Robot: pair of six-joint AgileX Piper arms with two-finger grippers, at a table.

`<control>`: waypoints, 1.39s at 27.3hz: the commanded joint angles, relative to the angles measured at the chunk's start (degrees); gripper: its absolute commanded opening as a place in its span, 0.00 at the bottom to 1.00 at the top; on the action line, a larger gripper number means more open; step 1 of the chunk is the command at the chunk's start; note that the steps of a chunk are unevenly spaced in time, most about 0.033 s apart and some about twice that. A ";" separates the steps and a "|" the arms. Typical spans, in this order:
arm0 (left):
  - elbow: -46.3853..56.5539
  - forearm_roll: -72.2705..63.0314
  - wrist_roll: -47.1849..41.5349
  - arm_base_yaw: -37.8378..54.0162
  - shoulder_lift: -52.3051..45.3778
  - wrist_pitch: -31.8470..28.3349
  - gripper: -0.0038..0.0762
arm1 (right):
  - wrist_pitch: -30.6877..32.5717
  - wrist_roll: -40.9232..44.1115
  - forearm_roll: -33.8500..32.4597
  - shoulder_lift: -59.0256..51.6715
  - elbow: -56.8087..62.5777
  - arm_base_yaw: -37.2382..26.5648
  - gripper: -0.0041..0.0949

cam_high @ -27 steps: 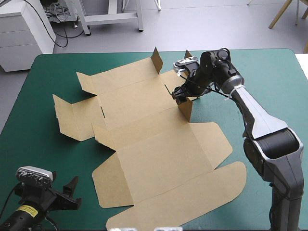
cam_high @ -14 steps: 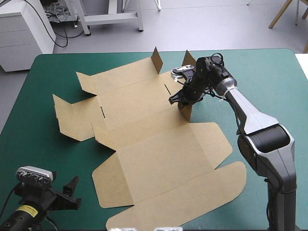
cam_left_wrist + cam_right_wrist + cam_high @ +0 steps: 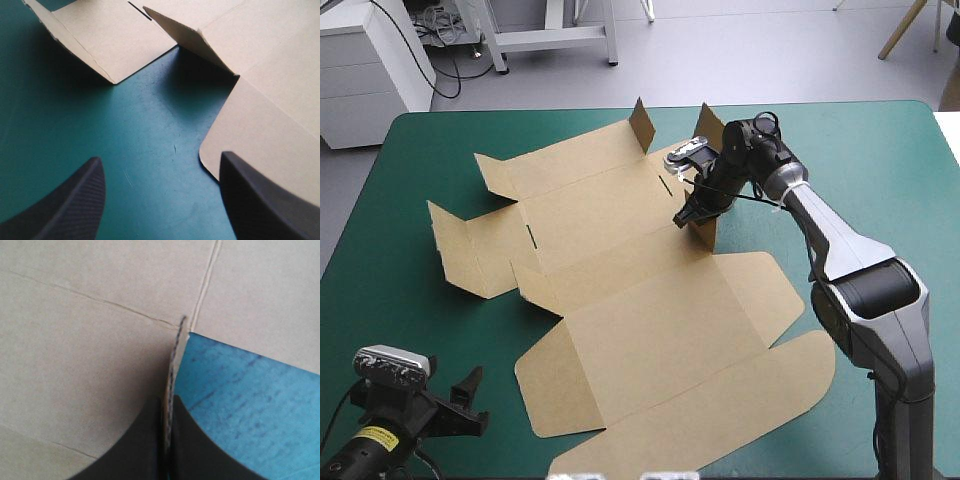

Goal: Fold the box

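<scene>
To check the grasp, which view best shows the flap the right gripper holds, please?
The right wrist view: the flap stands edge-on between the jaws. The high view shows it small; the left wrist view, other panels.

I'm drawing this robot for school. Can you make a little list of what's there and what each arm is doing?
Table: teal-green
Box: brown, mostly flat, a few flaps raised
Right gripper: jaws shut on a raised flap at the box's right side
Left gripper: jaws open, over bare table beside the box's near left corner, holding nothing
Fold: barely begun
</scene>
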 commanded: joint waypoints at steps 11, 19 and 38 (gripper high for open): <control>-1.32 -0.95 -0.44 0.16 1.18 -3.61 0.63 | -1.72 -47.37 9.08 -3.63 -7.51 3.77 0.03; -1.32 -0.95 -0.44 0.16 1.18 -3.61 0.63 | -5.99 -56.68 18.89 -3.53 -7.51 4.12 0.03; -1.32 -0.95 -0.44 0.16 1.18 -3.61 0.63 | -17.28 -48.63 11.53 -0.09 -7.51 4.70 0.06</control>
